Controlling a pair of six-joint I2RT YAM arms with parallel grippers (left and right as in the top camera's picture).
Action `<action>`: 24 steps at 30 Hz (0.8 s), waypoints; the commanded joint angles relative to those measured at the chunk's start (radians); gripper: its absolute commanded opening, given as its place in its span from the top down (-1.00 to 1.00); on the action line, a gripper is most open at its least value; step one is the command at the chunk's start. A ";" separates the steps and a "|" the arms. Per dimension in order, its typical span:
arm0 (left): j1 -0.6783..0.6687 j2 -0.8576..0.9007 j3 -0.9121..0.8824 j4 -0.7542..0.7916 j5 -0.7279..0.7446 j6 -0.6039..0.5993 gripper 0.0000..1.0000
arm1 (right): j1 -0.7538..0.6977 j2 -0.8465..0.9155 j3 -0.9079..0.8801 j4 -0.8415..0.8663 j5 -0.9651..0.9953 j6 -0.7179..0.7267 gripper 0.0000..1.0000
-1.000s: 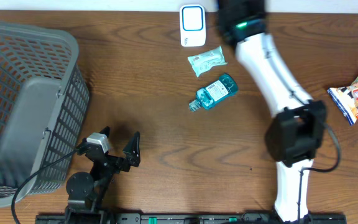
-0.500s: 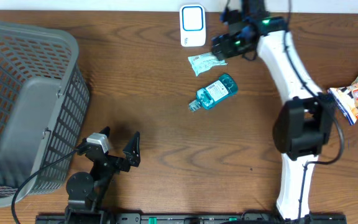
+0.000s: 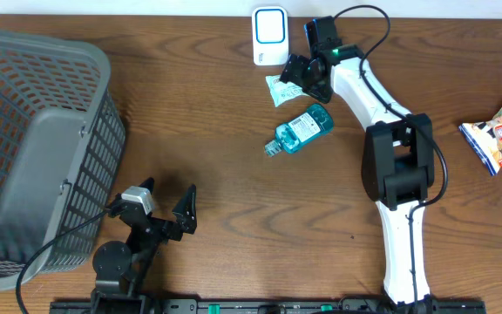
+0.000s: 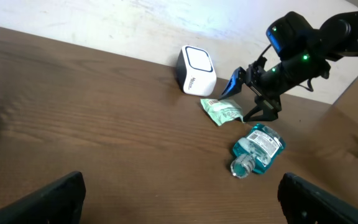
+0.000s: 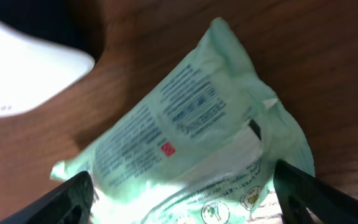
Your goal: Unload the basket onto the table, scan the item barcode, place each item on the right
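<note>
A pale green packet (image 3: 277,87) with printed text lies flat on the wooden table, just in front of the white scanner (image 3: 270,35). My right gripper (image 3: 301,78) hovers over the packet's right end, open. In the right wrist view the packet (image 5: 185,130) fills the space between the two dark fingers (image 5: 67,199), and neither finger presses it. The left wrist view shows the same packet (image 4: 221,111), the scanner (image 4: 196,70) and the right gripper (image 4: 248,93) from afar. My left gripper (image 3: 168,199) rests open near the front edge, nothing in it.
A blue mouthwash bottle (image 3: 301,128) lies on its side just in front of the packet. A grey mesh basket (image 3: 33,157) fills the left side. A snack bag (image 3: 499,131) lies at the right edge.
My right arm has swung back from beyond the scanner and down to the green packet, and its jaws have gone from shut to open. The left arm has not moved.
</note>
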 commanded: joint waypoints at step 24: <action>-0.004 -0.005 -0.027 -0.014 0.006 -0.002 -0.98 | -0.052 -0.074 -0.004 -0.357 0.473 0.117 0.98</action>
